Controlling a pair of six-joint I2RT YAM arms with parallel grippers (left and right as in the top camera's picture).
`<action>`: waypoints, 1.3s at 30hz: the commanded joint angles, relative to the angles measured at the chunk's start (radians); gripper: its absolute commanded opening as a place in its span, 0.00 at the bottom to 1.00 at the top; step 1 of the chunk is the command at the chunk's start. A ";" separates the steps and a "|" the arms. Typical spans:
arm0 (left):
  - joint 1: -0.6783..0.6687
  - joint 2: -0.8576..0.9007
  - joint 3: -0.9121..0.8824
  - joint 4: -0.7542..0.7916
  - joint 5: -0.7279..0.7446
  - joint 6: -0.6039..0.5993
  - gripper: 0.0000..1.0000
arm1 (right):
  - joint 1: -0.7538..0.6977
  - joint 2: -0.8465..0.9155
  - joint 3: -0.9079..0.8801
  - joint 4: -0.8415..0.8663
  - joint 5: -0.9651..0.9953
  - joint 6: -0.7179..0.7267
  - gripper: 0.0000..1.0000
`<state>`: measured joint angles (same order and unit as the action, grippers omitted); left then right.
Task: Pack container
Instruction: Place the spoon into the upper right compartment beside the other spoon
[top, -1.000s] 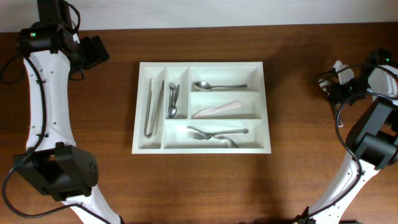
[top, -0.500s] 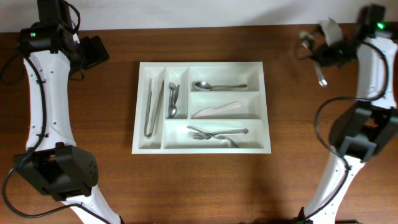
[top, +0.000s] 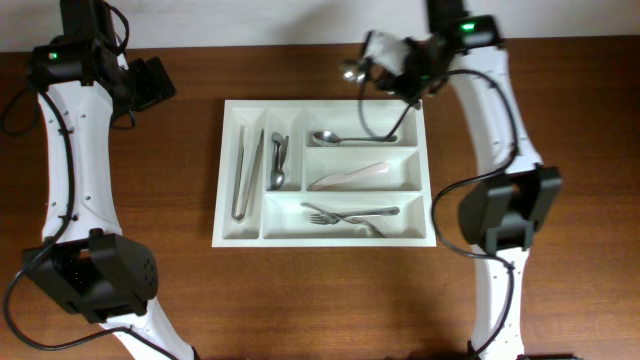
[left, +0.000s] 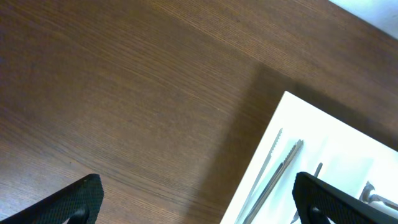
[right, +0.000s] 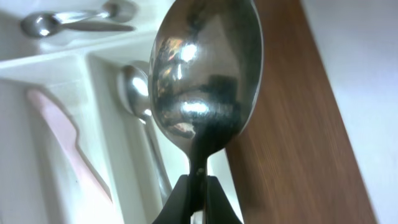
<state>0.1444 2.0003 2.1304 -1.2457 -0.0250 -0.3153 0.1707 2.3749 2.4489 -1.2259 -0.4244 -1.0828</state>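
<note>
The white container (top: 330, 241) lies mid-table with five compartments. It holds table knives, small spoons (top: 278, 160), a spoon (top: 350, 137), a pink knife (top: 348, 176) and forks (top: 345, 213). My right gripper (top: 388, 55) is shut on the handle of a steel spoon (top: 352, 70), held above the tray's far edge. In the right wrist view the held spoon (right: 205, 81) fills the frame above the fingers (right: 198, 199), with the tray's spoon compartment (right: 140, 93) below. My left gripper (top: 150, 85) is open and empty, left of the tray; its wrist view (left: 202, 208) shows the tray corner (left: 323, 143).
The brown wooden table (top: 140, 250) surrounds the tray. A pale wall runs along the far edge (top: 300, 20). Both arm bases stand at the near left and near right.
My right arm has swung from the far right of the table leftward, carrying the spoon to above the tray's far edge. The left arm has not moved.
</note>
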 joint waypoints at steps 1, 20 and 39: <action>0.001 -0.002 0.013 -0.002 0.006 -0.010 0.99 | 0.047 -0.011 -0.032 -0.001 0.116 -0.093 0.04; 0.001 -0.002 0.013 -0.002 0.006 -0.010 0.99 | 0.042 -0.013 -0.091 0.089 0.220 0.221 0.82; 0.001 -0.002 0.013 -0.002 0.006 -0.010 0.99 | -0.321 -0.013 0.100 -0.024 0.350 0.882 0.99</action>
<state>0.1444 2.0003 2.1304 -1.2457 -0.0254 -0.3149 -0.1516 2.3760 2.5340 -1.2503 -0.0704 -0.2420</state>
